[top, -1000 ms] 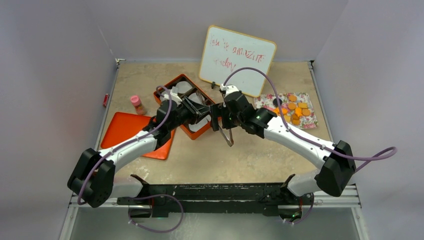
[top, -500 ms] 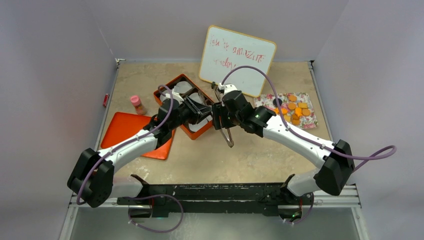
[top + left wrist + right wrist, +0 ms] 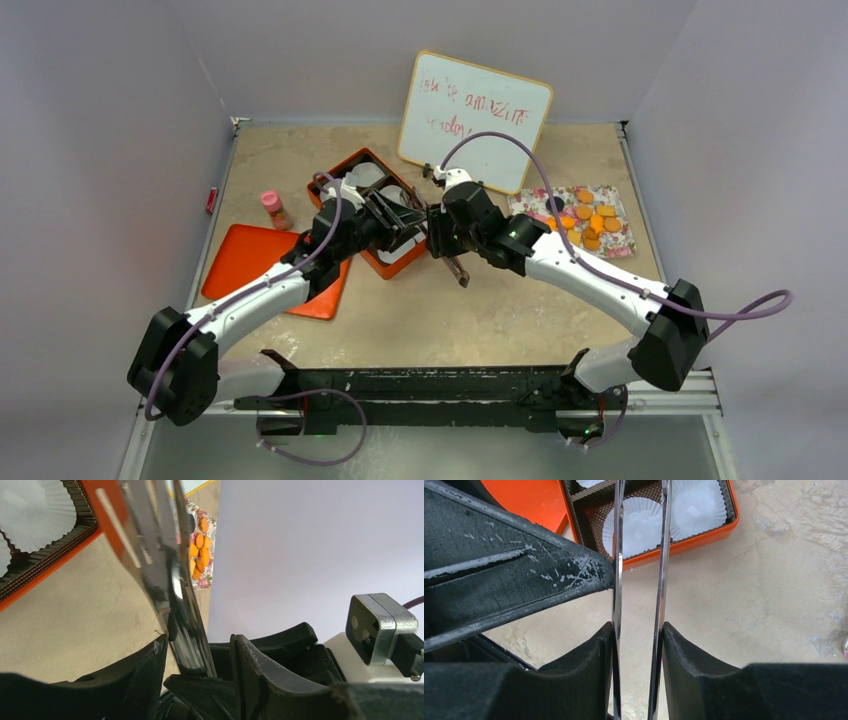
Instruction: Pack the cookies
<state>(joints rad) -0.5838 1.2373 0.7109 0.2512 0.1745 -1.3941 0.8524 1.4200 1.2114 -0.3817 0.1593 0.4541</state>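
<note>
Looking down the right wrist cam, my right hand (image 3: 638,627) is clamped on the tongs (image 3: 663,555). Both black fingers (image 3: 589,650) press flat against the outer faces of the two metal blades, which run side by side with a slim gap between them.

My left hand (image 3: 198,640) comes in from the left and meets it at the same tool. On its own cam the jaws stand apart with the tongs between them. One finger touches the metal and there's daylight on the other side, so it isn't squeezing. The right cam shows one of its fingers resting against the left blade, just ahead of my right fingers.

Just past both hands, under the far ends of the blades, is the orange box (image 3: 694,539) with white paper cups (image 3: 639,525) sitting in its dark compartments. Its flat orange lid (image 3: 250,262) lies on the bench (image 3: 480,310) to the left of the left hand, partly under that arm. A small pink-capped bottle (image 3: 273,208) stands just beyond the lid.

As for the cookies (image 3: 590,222), they're well off to the right of the right hand, bunched on a floral napkin (image 3: 620,238). Mostly orange discs, none in the box that I can see. A whiteboard (image 3: 475,120) with red scribble leans against the back wall, beyond both hands.
</note>
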